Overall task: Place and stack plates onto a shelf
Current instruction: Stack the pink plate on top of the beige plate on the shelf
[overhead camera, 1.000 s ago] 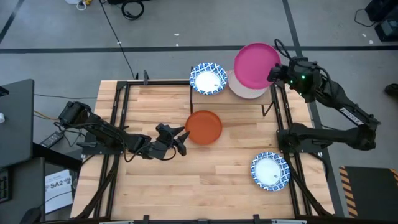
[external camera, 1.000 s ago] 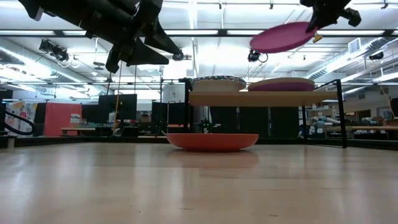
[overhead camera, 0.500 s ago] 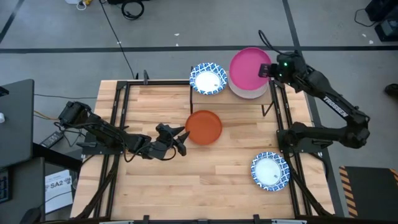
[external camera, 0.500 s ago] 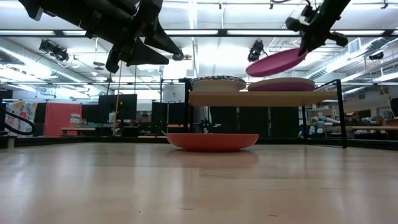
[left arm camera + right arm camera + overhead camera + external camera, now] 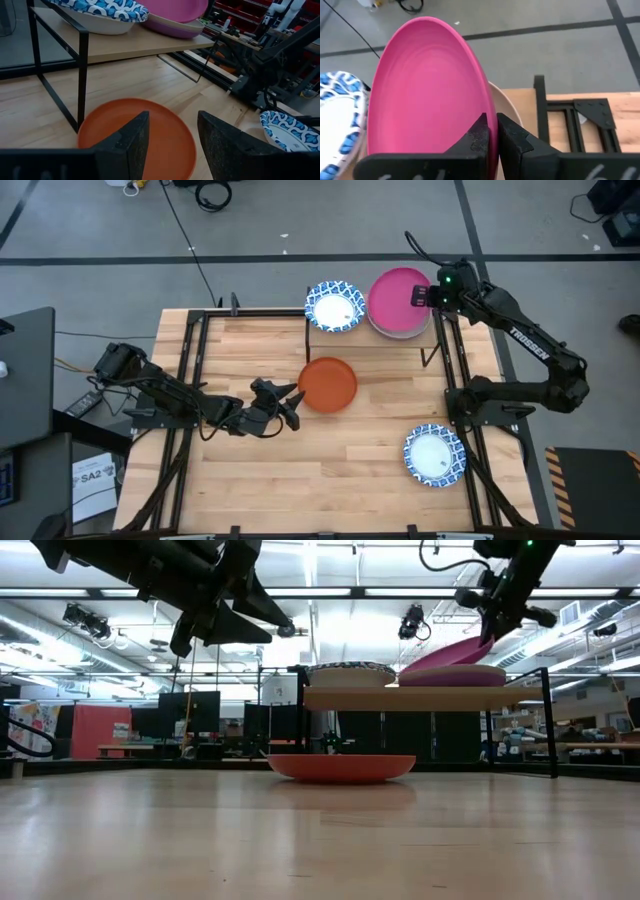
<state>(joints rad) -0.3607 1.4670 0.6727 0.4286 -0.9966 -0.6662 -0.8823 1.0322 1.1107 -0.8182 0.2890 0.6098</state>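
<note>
- Across the middle of the overhead frame lies the plank table (image 5: 330, 440), with the shelf (image 5: 375, 335) at its upper edge.
- Up on that shelf, upper right of the overhead frame, the pink plate (image 5: 397, 300) sits over a beige plate (image 5: 404, 333); the low view alone shows the pink one tilted, one edge down on the stack and the other raised.
- Right gripper (image 5: 424, 296) is clamped on the pink plate's rim; its wrist camera shows both fingers (image 5: 479, 134) pinching that edge.
- Left of the pink one on the shelf rests a blue-rimmed plate (image 5: 334, 307).
- Centre of the overhead frame, the orange plate (image 5: 328, 384) lies flat on the table in front of the shelf.
- Lower right, a second blue-rimmed plate (image 5: 434, 455) sits on the table.
- Left gripper (image 5: 290, 406) hovers just left of the orange plate, fingers spread and holding nothing, as its wrist camera confirms.
</note>
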